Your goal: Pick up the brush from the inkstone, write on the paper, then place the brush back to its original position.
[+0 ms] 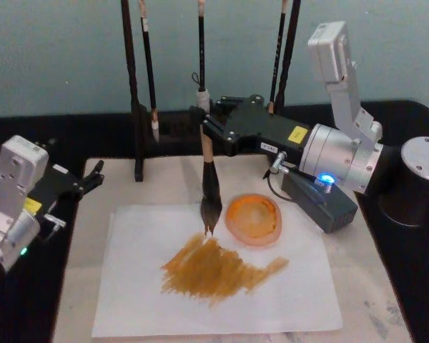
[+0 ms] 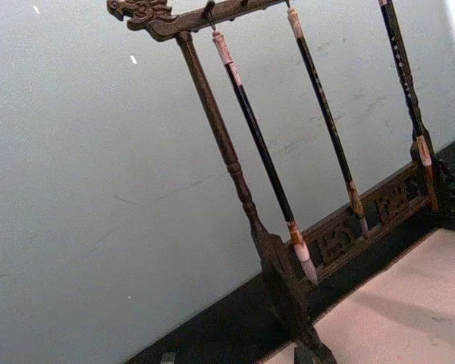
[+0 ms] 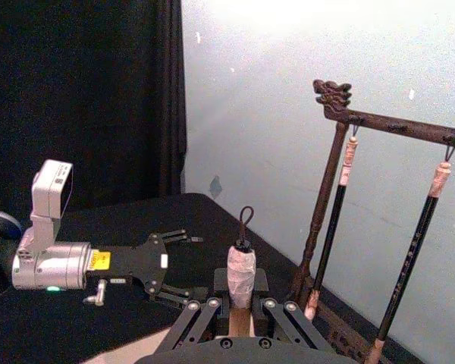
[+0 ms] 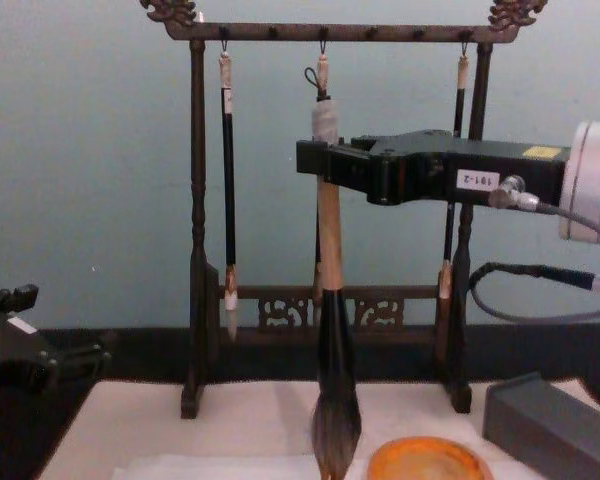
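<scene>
The right gripper (image 1: 204, 127) clamped one brush (image 1: 208, 187) upright over one paper (image 1: 129, 300). Three thin brushes (image 4: 228, 200) hung behind. The left gripper (image 1: 94, 174) sat with fingers apart.

Pale-handled brush (image 1: 208, 182), white paper (image 1: 289, 296), ochre smear (image 1: 214, 269)

Soft, even light, faint shadows.

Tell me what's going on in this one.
The right gripper is shut on the brush, holding it upright by the handle above the paper. The bristle tip sits at the top edge of an orange-brown painted patch, so writing is under way; contact with the sheet can't be told. An orange dish lies just right of the brush. The left gripper is parked open at the table's left side.
</scene>
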Available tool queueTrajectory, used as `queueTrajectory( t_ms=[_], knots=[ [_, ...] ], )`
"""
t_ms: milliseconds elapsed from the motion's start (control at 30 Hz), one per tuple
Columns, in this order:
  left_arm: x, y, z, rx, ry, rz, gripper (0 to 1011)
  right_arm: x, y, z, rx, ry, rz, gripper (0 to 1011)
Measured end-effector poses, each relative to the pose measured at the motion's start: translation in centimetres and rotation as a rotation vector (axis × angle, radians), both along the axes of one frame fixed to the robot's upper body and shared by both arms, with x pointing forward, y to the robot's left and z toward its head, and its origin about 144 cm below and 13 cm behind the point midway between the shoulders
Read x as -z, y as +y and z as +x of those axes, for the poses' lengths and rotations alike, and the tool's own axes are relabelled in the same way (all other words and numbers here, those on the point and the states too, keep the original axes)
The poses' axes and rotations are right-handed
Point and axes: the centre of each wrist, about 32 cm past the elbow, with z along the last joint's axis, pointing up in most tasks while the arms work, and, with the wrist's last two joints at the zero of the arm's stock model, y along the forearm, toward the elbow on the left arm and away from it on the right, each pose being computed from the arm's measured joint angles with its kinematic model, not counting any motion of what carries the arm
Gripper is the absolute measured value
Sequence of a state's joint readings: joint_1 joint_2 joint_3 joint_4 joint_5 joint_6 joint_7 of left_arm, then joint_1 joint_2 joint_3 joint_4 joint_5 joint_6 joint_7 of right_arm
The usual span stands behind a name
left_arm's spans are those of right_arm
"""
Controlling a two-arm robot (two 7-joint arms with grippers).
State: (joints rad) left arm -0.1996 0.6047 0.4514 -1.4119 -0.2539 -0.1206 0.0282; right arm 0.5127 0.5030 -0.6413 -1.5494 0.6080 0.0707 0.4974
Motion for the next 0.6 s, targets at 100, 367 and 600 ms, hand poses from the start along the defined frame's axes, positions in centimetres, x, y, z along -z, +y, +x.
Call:
queueTrajectory(
  t_ms=[100, 367, 600],
  knots=[
    [0.00, 0.00, 0.00, 0.000, 0.000, 0.000, 1010, -0.01, 0.01, 0.01, 0.000, -0.002, -0.001, 163],
    [0.00, 0.00, 0.00, 0.000, 0.000, 0.000, 1010, -0.02, 0.02, 0.01, -0.001, -0.005, -0.004, 163],
    [0.00, 0.00, 0.00, 0.000, 0.000, 0.000, 1010, -0.03, 0.01, 0.01, -0.001, -0.006, -0.006, 163]
  ],
)
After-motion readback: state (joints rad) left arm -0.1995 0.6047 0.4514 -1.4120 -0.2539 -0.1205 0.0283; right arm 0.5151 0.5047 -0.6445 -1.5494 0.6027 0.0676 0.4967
